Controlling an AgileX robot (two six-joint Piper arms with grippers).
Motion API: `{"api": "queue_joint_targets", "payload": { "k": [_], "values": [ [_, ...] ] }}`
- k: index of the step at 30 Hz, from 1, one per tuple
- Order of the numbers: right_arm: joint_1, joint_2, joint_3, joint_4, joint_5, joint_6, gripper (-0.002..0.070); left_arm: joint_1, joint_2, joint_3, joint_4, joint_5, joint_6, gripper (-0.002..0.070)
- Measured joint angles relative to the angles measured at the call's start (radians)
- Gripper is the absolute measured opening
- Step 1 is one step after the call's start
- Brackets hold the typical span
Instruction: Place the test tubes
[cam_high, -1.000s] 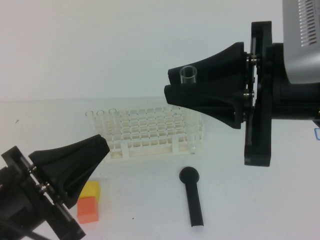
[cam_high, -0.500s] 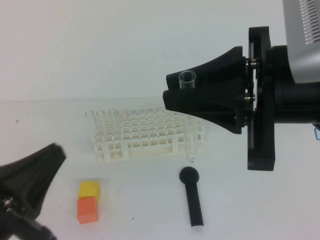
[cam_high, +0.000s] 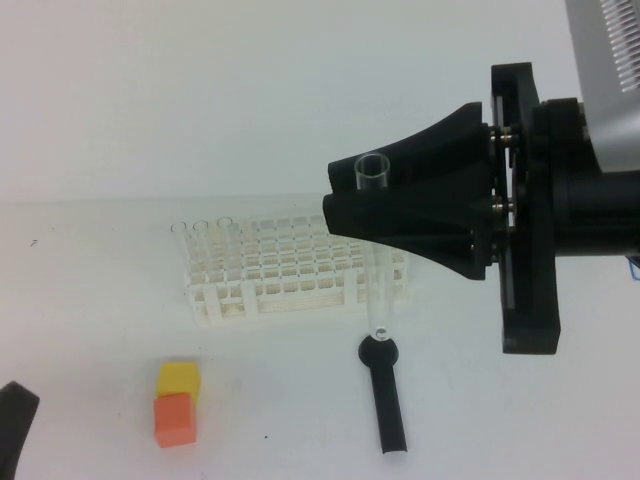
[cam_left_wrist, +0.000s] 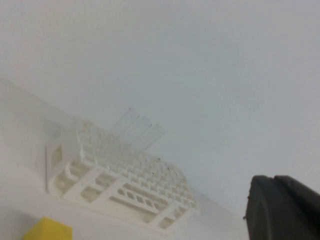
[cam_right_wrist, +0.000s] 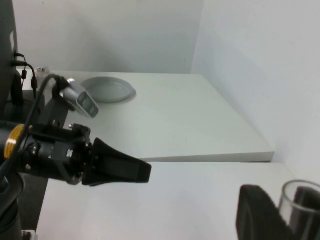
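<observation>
Clear cylindrical test tube (cam_high: 379, 290) is upright, clamped near its open top by the right gripper (cam_high: 348, 197); jaws are closed down to the tube's width, nothing else in them; that gripper is raised above the counter (cam_high: 300, 400), on the right side; in the high view the tube crosses the right end of the white plastic grid rack (cam_high: 300, 270); the tube's rounded bottom lines up with the round head of the black paddle-shaped tool (cam_high: 387, 400) lying on the counter; contact between them not readable; three more clear tubes (cam_high: 200, 230) stand in the rack's back left corner; yellow block (cam_high: 178, 378) and orange block (cam_high: 173, 420) sit touching, front left of the rack; left gripper (cam_high: 10, 420) is low at the near left edge, only a black corner showing; its grip state isn't readable.
</observation>
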Motion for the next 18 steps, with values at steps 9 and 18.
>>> {"api": "queue_joint_targets", "payload": {
  "k": [9, 18],
  "values": [
    [0.0, 0.0, 0.0, 0.0, 0.004, 0.0, 0.012, -0.002, -0.155, 0.053, -0.18, 0.075, 0.0, -0.0001],
    [0.0, 0.0, 0.0, 0.0, 0.004, 0.024, 0.012, -0.002, -0.235, 0.053, -0.089, 0.115, 0.0, -0.0001]
  ]
}}
